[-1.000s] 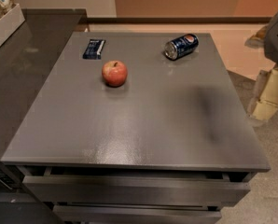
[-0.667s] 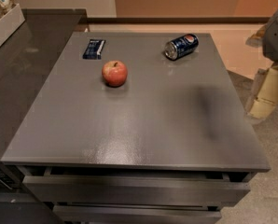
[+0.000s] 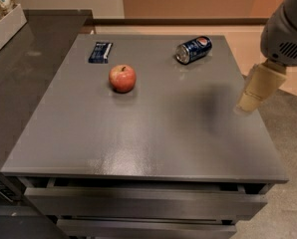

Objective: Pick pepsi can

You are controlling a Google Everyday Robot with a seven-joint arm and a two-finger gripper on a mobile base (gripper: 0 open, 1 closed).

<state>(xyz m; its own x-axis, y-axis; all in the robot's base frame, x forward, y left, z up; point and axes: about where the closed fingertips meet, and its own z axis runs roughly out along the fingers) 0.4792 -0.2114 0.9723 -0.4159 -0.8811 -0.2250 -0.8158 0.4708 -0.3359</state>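
Note:
The pepsi can (image 3: pixel 194 50) is dark blue with a silver end and a red-white-blue logo. It lies on its side at the far right part of the grey table top (image 3: pixel 148 133). My gripper (image 3: pixel 249 102) hangs from the grey arm housing (image 3: pixel 287 31) over the table's right edge. It is nearer to the camera than the can, to the can's right, and apart from it. The gripper holds nothing that I can see.
A red apple (image 3: pixel 122 78) sits left of centre on the table. A flat dark blue packet (image 3: pixel 100 52) lies at the far left. A dark counter (image 3: pixel 29 73) adjoins the table on the left, with a white box of packets (image 3: pixel 3 19) on it. Drawers (image 3: pixel 143 203) front the table.
The arm and gripper have moved left, from beyond the table's right edge to over that edge. The can, the apple and the packet have not moved.

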